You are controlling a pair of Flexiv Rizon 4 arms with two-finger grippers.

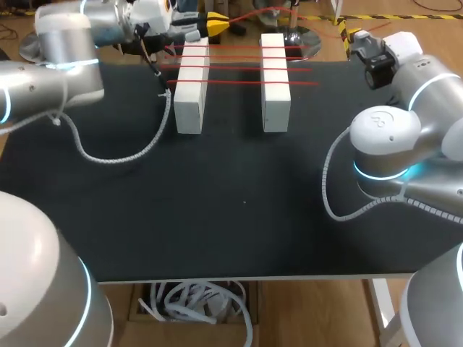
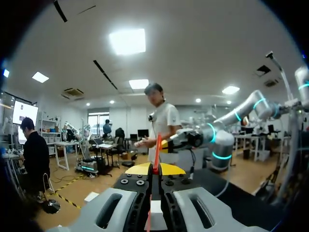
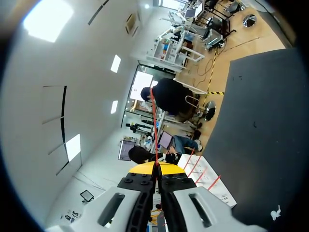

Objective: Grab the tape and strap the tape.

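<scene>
On the black table [image 1: 239,217], two long white blocks standing side by side and well apart: a left block [image 1: 189,87] and a right block [image 1: 275,83]. Across their tops, red tape [image 1: 239,69] in four taut strands, roughly parallel, bridging the gap between the blocks and reaching a little past each outer side. At the far end of the left block, the left gripper [image 1: 217,24], come in from the left arm, yellow tips pointing toward the right. From there, a loose red strand arcing off beyond the table's far edge toward the right side. Seen from the left wrist: left gripper [image 2: 155,168] with jaws pressed together, pinching the red tape [image 2: 157,145] between the yellow tips, the strand rising straight out ahead of the fingers. Seen from the right wrist: right gripper [image 3: 155,166] likewise closed, jaws nipping the red tape [image 3: 154,121], a thin line running straight ahead from the tips. Beside that gripper, one white block with red strands across it, and the dark table surface beyond. In the head view, right arm [image 1: 405,137] folded at the table's right edge, its fingertips just to be made out there. Lying on the table, a coiled white cable [image 1: 123,155] trailing from the left arm, and a second cable [image 1: 333,195] curving by the right arm.
</scene>
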